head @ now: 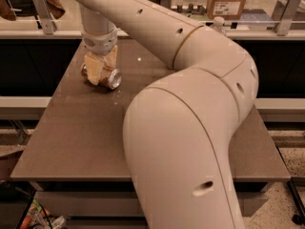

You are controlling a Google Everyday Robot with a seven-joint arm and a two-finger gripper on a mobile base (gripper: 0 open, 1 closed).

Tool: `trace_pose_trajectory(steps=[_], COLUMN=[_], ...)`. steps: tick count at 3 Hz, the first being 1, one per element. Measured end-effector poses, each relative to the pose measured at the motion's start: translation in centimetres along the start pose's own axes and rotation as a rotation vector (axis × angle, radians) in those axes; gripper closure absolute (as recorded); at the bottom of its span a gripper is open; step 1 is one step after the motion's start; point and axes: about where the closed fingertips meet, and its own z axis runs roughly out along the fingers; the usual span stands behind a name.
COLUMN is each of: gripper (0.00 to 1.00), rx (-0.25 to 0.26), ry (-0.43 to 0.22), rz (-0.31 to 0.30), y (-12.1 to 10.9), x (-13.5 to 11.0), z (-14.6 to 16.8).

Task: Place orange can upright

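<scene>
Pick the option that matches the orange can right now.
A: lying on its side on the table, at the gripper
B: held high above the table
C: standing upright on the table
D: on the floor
A: the orange can lies on its side on the table, one silver end towards the camera, with the gripper right at it near the table's far left.

Brown table (71,142), cardboard box (228,1) behind.

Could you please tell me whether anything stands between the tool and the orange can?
Nothing visible does. The tool is right at the orange can, which lies on its side near the far left corner of the table, with no other object between them.
</scene>
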Motion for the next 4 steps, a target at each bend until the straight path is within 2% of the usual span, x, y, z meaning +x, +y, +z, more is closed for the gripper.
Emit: trace_pose_trajectory(steps=[2,3,4], gripper=[0.88,1.00,1.00], rx=[0.001,0.000,0.000], ry=[-0.009,-0.011,-0.011], rz=[-0.001,-0.002,-0.002], y=[-0.07,-0.08,-0.08], x=[-0.41,-0.53,-0.55], z=[0.61,0.76,0.66])
